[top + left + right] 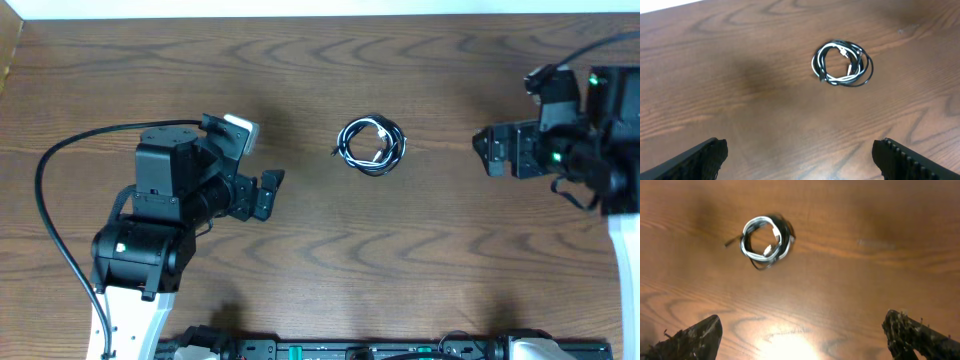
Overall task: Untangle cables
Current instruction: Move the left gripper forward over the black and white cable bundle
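The cables (372, 145) lie as one small coil of black and white cords with small plug ends on the wooden table, near the middle. The coil also shows in the left wrist view (842, 63) and in the right wrist view (765, 241). My left gripper (268, 194) is open and empty, to the left of the coil and apart from it; its fingers show at the bottom of the left wrist view (800, 160). My right gripper (486, 155) is open and empty, to the right of the coil; its fingers show in the right wrist view (802, 337).
The wooden table (330, 270) spreads around the coil. A thick black robot wire (50, 230) loops at the left of the left arm. A black rail (380, 348) runs along the front edge. The table's far edge (300, 18) borders a white surface.
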